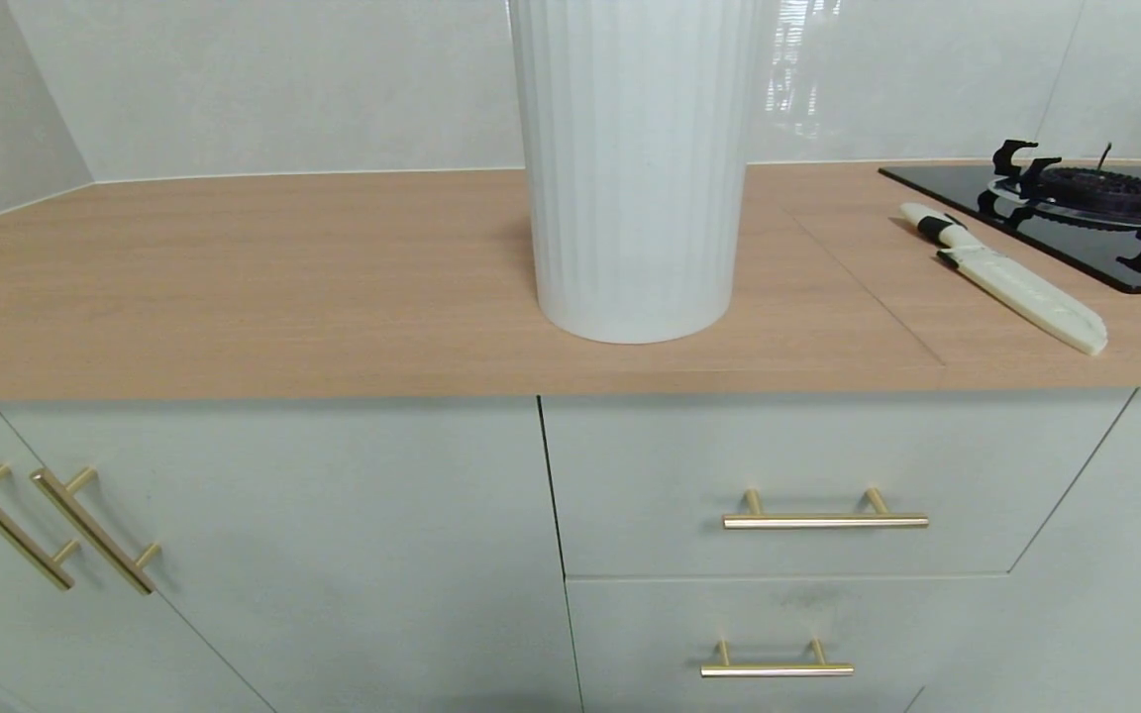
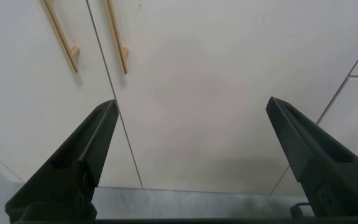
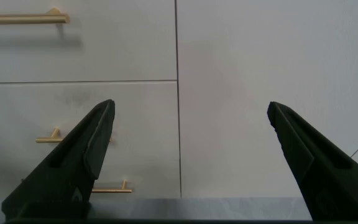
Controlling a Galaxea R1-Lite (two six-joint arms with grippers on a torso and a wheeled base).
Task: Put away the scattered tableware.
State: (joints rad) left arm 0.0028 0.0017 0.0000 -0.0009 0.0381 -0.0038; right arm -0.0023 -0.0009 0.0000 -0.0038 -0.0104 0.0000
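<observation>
White container: tall white ribbed cylindrical container [image 1: 635, 198], upright on the light wooden surface [image 1: 234, 287], about mid-surface, near the front edge. Its top is cut off by the frame.
Knife: cream knife with a black band on its handle [image 1: 1011, 282], lying flat on the surface. It is right of the container and well apart from it, just beside the hob's near-left edge. Handle toward the back wall, blade tip toward the front edge.
Hob: black glass hob [image 1: 967, 188] set into the surface at far right, with a black burner grate [image 1: 1100, 188] on it.
Cabinets: pale grey cabinet doors [image 1: 333, 555] under the surface at left, with two brass bar handles [image 1: 6, 525] side by side.
Drawers: three stacked pale grey drawers [image 1: 778, 446] below the container, one brass bar handle each.
Left hand: left hand [image 2: 191, 102] has its fingers spread wide with nothing between them. It points at the cabinet doors, with the door seam and both brass handles beyond it.
Right hand: right hand [image 3: 190, 104] is also spread wide and empty. It points at the drawer fronts and the vertical seam beside them.
</observation>
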